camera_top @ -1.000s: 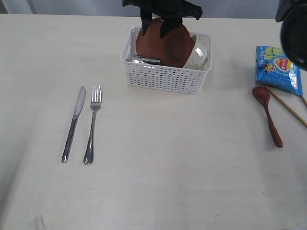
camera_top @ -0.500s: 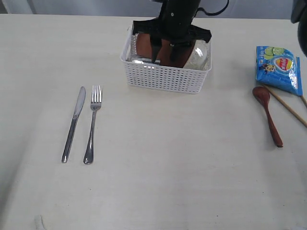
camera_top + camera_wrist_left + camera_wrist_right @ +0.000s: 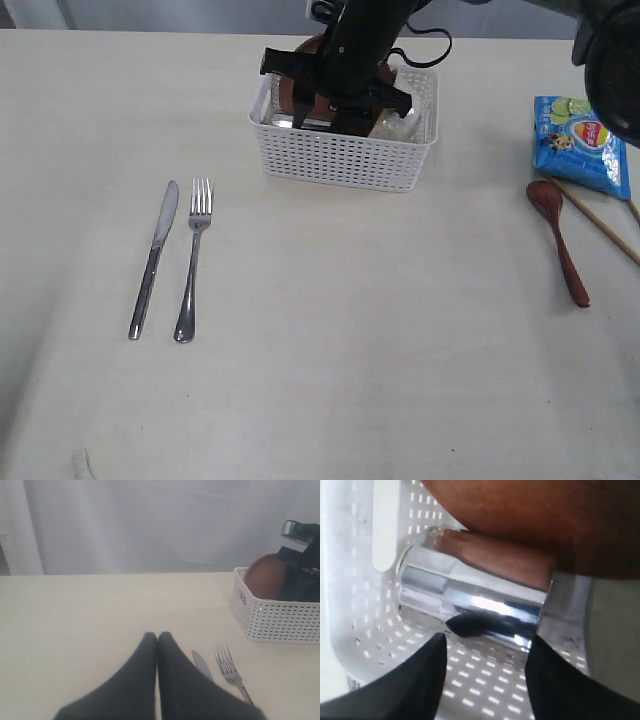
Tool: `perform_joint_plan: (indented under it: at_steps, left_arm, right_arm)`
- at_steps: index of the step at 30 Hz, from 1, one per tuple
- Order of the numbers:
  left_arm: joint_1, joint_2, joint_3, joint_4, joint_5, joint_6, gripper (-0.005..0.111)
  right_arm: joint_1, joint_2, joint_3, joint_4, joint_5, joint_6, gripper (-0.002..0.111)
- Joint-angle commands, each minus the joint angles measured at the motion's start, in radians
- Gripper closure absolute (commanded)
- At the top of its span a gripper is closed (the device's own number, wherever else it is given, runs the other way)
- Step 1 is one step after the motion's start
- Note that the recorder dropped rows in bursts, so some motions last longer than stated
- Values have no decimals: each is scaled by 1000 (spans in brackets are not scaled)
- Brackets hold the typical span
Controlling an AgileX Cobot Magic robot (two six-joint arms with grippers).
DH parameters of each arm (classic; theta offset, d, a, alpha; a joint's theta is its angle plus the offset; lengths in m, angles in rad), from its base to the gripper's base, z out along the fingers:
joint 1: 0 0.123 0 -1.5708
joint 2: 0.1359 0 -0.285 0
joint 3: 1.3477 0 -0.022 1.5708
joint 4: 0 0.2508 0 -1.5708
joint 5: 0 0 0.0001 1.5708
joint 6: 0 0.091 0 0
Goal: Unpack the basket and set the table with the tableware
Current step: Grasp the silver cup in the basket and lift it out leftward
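My right claw [image 3: 487, 640] hangs open over the cup [image 3: 470, 595], which lies on its side in the basket [image 3: 345, 160] next to the plate [image 3: 530, 510]. It looks light, stiff and slippery, so I'd pinch across its middle. My left claw [image 3: 157, 639] is closed and empty.

Broad bare tabletop [image 3: 370, 330] lies between fork [image 3: 194, 255] and spoon [image 3: 560, 240]; inside the basket [image 3: 340, 160] (plate [image 3: 264, 576] and cup [image 3: 470, 597] packed in) little room remains.
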Motion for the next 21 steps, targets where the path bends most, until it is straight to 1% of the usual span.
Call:
perform_joint_plan:
  at_steps: [1,2,3,4,5,6,10,15,18,21]
  left_arm:
    - [-1,-4,3,-3,-12,0,107]
    - [-1,-4,3,-3,-12,0,107]
    - [-1,-4,3,-3,-12,0,107]
    - [-1,-4,3,-3,-12,0,107]
    - [-1,-4,3,-3,-12,0,107]
    - [-1,-4,3,-3,-12,0,107]
    - [-1,-4,3,-3,-12,0,107]
    - [-1,-4,3,-3,-12,0,107]
    - [-1,-4,3,-3,-12,0,107]
    - [-1,-4,3,-3,-12,0,107]
  right_arm:
    - [-9,18,4,83,-68,-30,64]
    - [-9,14,4,83,-75,-32,68]
    - [-11,1,4,79,-91,-49,81]
    - [-13,-6,4,79,-96,-52,87]
    - [-17,-22,4,76,-110,-54,102]
    - [-17,-32,4,76,-119,-60,108]
    - [-17,-76,-9,73,-167,-85,109]
    - [-9,-119,-130,69,-93,-168,109]
    - [28,-128,-240,73,-36,-211,109]
    - [77,-126,-294,53,-7,-240,109]
